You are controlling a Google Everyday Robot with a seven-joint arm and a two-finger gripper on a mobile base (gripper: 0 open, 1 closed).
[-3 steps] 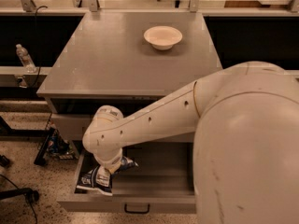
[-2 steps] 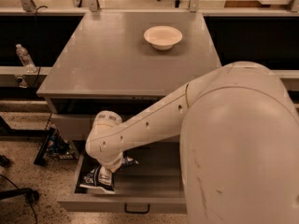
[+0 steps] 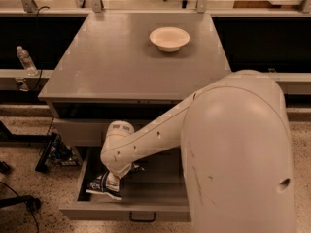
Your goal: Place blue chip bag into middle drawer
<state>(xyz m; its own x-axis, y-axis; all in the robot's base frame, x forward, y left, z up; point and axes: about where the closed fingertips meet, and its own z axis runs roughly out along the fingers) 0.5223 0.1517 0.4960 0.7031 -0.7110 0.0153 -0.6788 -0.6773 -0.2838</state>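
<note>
**Bag is down in the drawer, not yet released. The main risk is dragging it back out.**

We see the blue chip bag (image 3: 101,187) low inside the open middle drawer (image 3: 160,211), at the drawer's front-left corner, with the pincer (image 3: 114,177) right on top of it under the wrist. The pincer is still clamped on the bag and has not let go yet. Our read: if we lift without a clean release, the crinkled foil probably rides up out of the drawer with us. The bag is also close to the drawer's left wall and front lip, so a sideways drag could tip it over the edge. The arm passes just in front of the upper drawer front (image 3: 77,130) above the drawer, so a steep retract risks a knock there. The white bowl (image 3: 169,38) is on the surface (image 3: 112,62), well above and behind the drawer, so it's not a factor.
</note>
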